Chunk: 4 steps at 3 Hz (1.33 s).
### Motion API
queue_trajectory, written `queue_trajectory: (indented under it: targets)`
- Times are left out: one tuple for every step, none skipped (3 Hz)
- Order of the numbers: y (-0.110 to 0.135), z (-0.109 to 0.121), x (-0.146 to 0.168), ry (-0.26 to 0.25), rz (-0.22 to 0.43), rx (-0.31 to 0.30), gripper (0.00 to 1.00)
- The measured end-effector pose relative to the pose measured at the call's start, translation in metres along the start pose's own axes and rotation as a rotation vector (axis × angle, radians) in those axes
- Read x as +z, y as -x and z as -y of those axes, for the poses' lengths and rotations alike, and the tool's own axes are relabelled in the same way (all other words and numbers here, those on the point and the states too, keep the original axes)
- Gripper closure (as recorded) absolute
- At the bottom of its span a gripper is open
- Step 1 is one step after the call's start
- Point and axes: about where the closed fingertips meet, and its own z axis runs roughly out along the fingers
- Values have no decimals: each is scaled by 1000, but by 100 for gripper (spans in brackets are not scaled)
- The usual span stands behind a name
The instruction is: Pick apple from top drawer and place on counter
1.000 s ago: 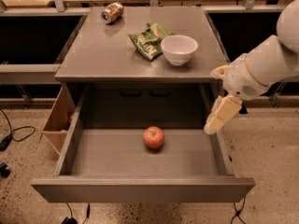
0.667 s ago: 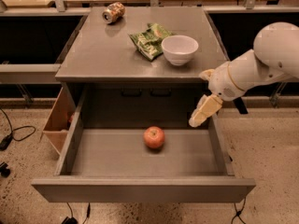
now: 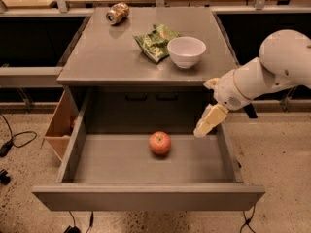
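One apple [image 3: 160, 142] mid top drawer [image 3: 146, 197]; pincer [image 3: 200, 131] hovers at its 3 o'clock, apart-or-together can't tell.

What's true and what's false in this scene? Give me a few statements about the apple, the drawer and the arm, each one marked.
The apple lies in the open drawer. True.
The gripper is touching the apple. False: it hangs above the drawer's right side, apart from the apple.
A white bowl stands on the counter. True.
The can lies in the drawer. False: it lies at the counter's back left corner.
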Motion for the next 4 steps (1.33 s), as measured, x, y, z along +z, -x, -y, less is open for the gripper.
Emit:
queue_trajectory:
  targets:
    - [2,-26,60,50,54,-11,0]
    - [3,-28,106,44,87,-32,0]
    - [4,-22,141,25,120,-66,0]
    - [-1,-29,170,29,102,-72,0]
